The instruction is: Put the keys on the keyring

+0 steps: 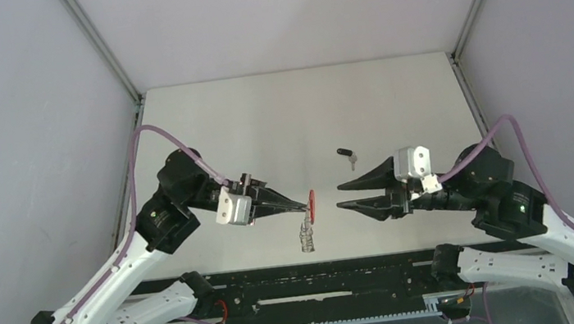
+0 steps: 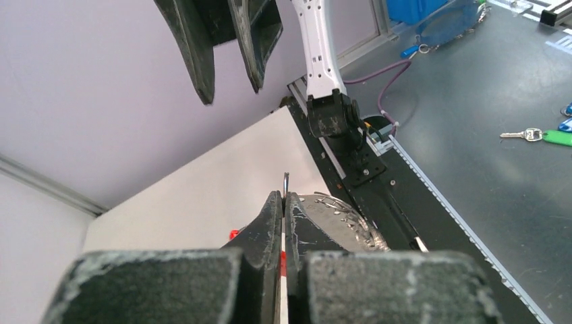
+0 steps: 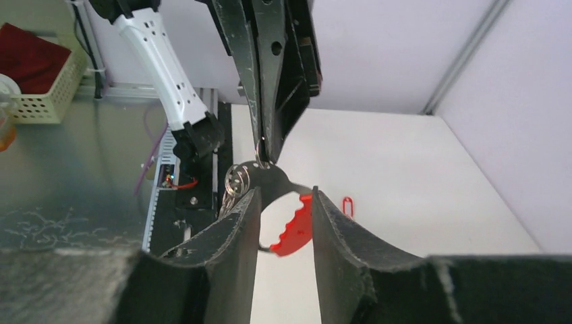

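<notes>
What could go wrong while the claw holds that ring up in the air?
1. The left claw pinches the keyring only with its very tips, so the ring might slip or twist out and drop.
2. The right claw is open and close beside it; a small wrong move could bump the ring loose.
3. The small loops dangle below, so they may swing and make threading the black key, which lies on the table, harder.

Red plastic, shiny metal keyring (image 3: 294, 233)
</notes>
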